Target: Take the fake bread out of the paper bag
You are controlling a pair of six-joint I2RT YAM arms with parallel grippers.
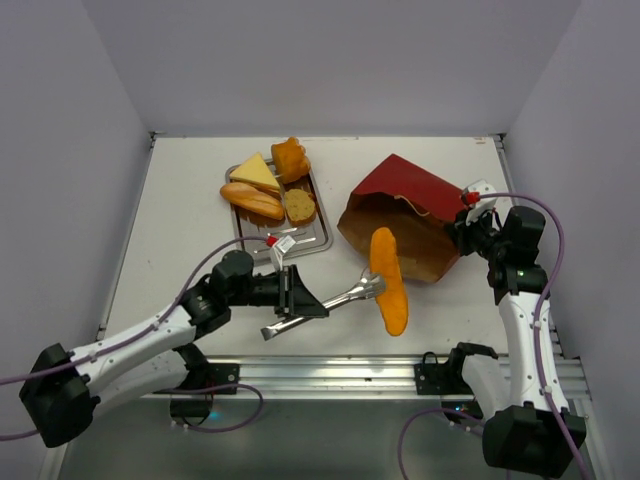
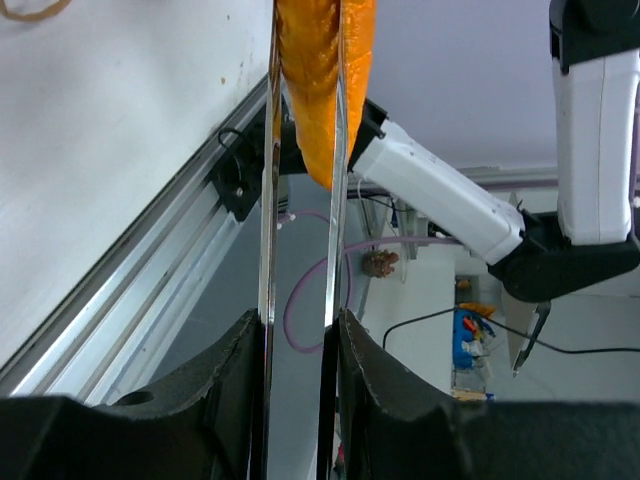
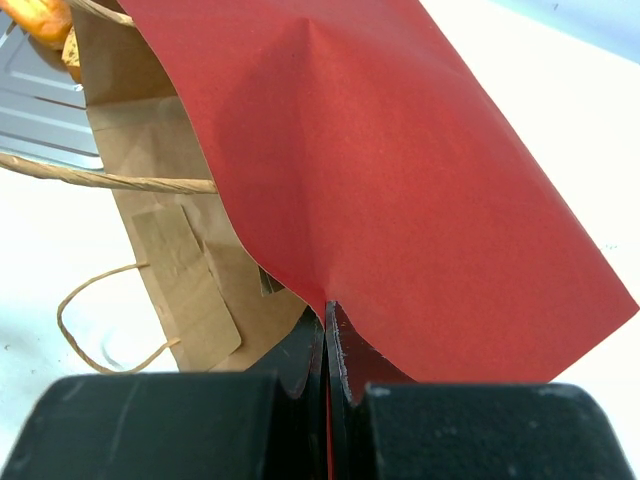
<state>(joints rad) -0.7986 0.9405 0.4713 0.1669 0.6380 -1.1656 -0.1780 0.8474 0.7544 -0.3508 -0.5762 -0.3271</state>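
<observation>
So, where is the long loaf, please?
Top view, right of centre: the long loaf is held in tongs at the mouth of the paper bag.

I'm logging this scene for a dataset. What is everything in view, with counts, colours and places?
long loaf: one, orange, pinched in the tongs, by the bag's mouth
paper bag: one, red outside and brown inside, lying on its side on the table's right half
wedge: one, pale yellow, on the tray
bun: one, orange-brown, at the tray's far corner
short loaf: one, golden, on the tray
round slice: one, tan, on the tray
tray: one, silver, left of the bag
tongs: one, silver, in the left gripper
table: one, white
left gripper: fingers shut on the tongs
right gripper: fingers shut on the bag's red edge
</observation>
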